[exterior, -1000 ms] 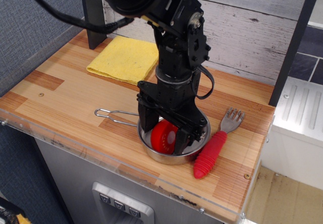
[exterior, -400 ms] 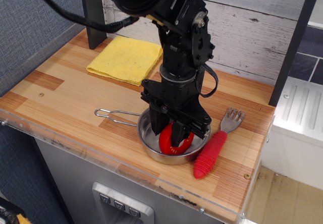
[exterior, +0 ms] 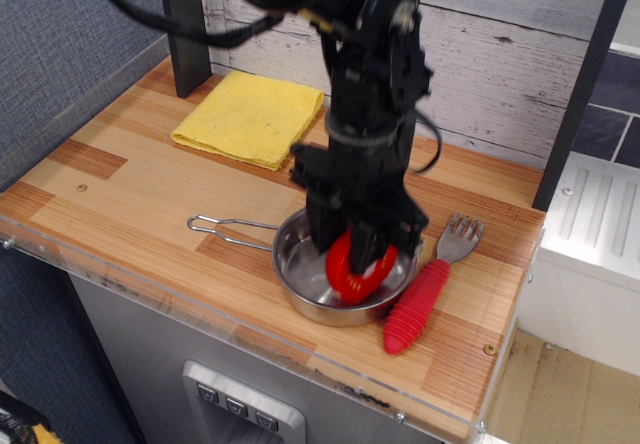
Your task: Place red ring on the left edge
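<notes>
With the gripper (exterior: 358, 261) apparently clamped on the red ring (exterior: 357, 269) just above the pan (exterior: 305, 289) beneath it (grip partly hidden), lift clear before swinging toward the left edge (exterior: 60, 179).

You have the red ring (exterior: 360, 267) standing on edge between the closed fingers of the pincer (exterior: 362, 262), its lower rim showing below the fingertips, tilted, face partly hidden. The left edge (exterior: 45, 179), a striped brown wooden strip behind a clear rim, lies well left of the pincer.
</notes>
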